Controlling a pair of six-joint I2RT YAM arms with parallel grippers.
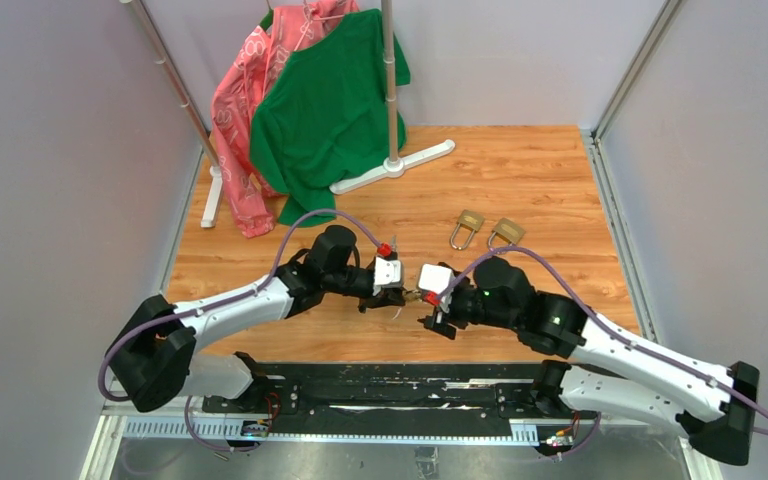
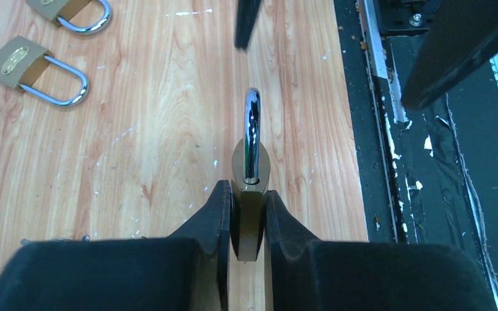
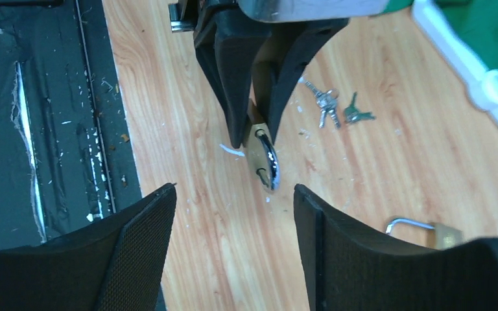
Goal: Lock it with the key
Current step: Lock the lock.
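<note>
Right gripper (image 3: 233, 194): I see its fingers spread wide, holding nothing
Left gripper (image 2: 246, 194): pinching a brass padlock (image 2: 251, 162)
Key (image 3: 327, 105): lying on the table (image 3: 220, 259) behind that padlock, touching neither gripper

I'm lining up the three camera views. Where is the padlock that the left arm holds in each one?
Top external: held padlock just below centre, between the two arms' tips.
Left wrist: bottom centre, clamped in the left pincer, shackle pointing up.
Right wrist: upper centre, at that pincer's tips.
Shared landmark: spare padlocks lying on the wooden table.
</note>
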